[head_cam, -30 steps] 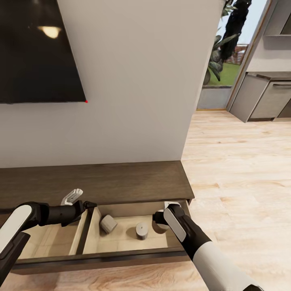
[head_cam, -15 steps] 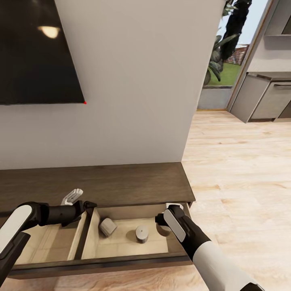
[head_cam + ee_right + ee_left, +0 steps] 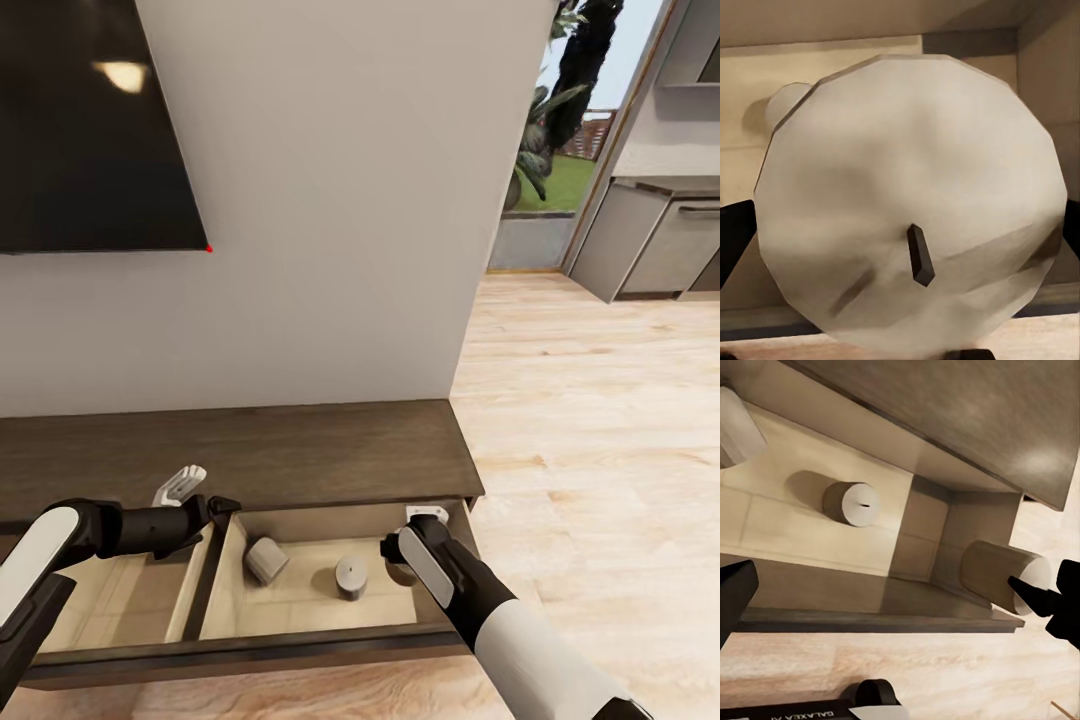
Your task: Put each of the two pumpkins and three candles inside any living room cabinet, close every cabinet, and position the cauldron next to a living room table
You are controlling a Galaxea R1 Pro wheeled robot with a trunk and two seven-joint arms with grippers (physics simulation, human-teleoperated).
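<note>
My right hand (image 3: 400,560) grips a candle (image 3: 911,195) above the open drawer's (image 3: 300,640) right end — I'd lower until its base sits flat, then let go without tipping it. My left hand (image 3: 180,487) hovers over the divider, fingers apart, empty. Farther in the same compartment, one candle (image 3: 351,577) stands upright and another (image 3: 266,559) lies tilted. Behind, the cabinet (image 3: 250,455) top is bare.

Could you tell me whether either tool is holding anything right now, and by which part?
The right tool holds a candle by its sides, above the open drawer; the left tool holds nothing.
</note>
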